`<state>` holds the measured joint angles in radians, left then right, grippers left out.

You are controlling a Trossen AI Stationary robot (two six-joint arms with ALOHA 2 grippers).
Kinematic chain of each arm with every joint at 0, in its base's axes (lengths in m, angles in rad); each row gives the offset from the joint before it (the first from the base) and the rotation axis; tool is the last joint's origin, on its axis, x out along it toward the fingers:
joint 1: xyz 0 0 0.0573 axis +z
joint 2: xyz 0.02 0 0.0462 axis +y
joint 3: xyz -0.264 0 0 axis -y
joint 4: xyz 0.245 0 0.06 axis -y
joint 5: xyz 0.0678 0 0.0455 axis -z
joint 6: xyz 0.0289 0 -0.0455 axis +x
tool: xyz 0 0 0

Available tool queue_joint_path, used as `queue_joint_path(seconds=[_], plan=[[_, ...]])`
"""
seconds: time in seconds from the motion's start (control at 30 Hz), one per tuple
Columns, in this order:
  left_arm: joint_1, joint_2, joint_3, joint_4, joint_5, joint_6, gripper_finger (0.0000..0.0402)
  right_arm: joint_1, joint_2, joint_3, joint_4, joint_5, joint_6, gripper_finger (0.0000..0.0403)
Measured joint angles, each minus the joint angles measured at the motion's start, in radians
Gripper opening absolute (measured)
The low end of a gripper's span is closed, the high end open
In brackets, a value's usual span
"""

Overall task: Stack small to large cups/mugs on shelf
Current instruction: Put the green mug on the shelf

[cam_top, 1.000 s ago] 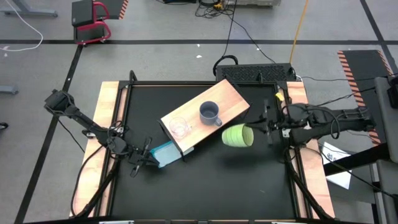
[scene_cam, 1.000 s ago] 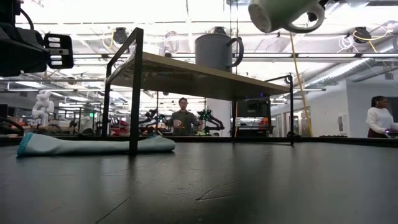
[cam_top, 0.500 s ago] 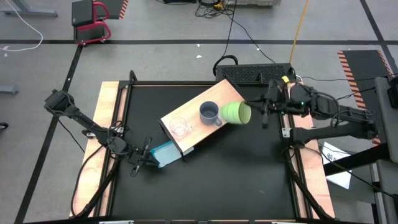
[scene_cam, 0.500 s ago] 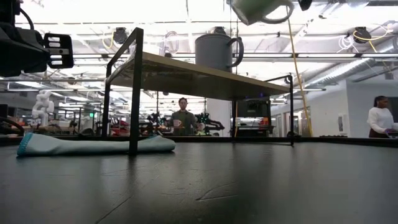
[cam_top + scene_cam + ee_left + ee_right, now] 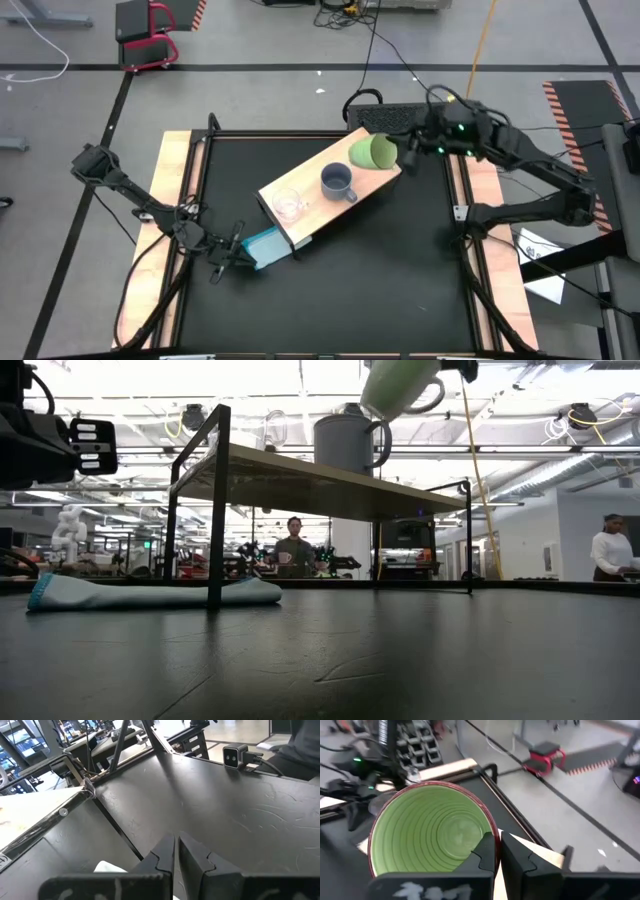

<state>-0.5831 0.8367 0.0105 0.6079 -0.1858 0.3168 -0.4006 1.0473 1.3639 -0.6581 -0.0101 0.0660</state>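
Right gripper [image 5: 405, 152] clamped on green mug [image 5: 372, 151] above shelf [image 5: 300, 190]; left gripper [image 5: 232, 255] closed, holding nothing.

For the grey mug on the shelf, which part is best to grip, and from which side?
Probably the rim of the grey mug, from above: it stands upright, mouth open upward. Pinch the wall on the side away from its handle, which points toward the shelf's long front edge. The glass cup stands apart, leaving room.
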Motion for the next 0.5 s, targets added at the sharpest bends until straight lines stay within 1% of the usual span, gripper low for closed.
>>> queue_joint_path(seconds=[0.1, 0.3, 0.5], plan=[[0.000, 0.000, 0.000, -0.004, 0.000, 0.000, 0.0026, -0.048, 0.073, 0.078, -0.060, -0.022, 0.000, 0.0001], [0.000, 0.000, 0.000, -0.008, 0.000, 0.002, 0.0026, -0.135, 0.192, 0.205, -0.125, -0.025, -0.002, 0.0001], [0.000, 0.000, 0.000, -0.023, 0.000, -0.005, 0.0026, -0.190, 0.263, 0.251, -0.229, -0.022, 0.000, 0.0001]])
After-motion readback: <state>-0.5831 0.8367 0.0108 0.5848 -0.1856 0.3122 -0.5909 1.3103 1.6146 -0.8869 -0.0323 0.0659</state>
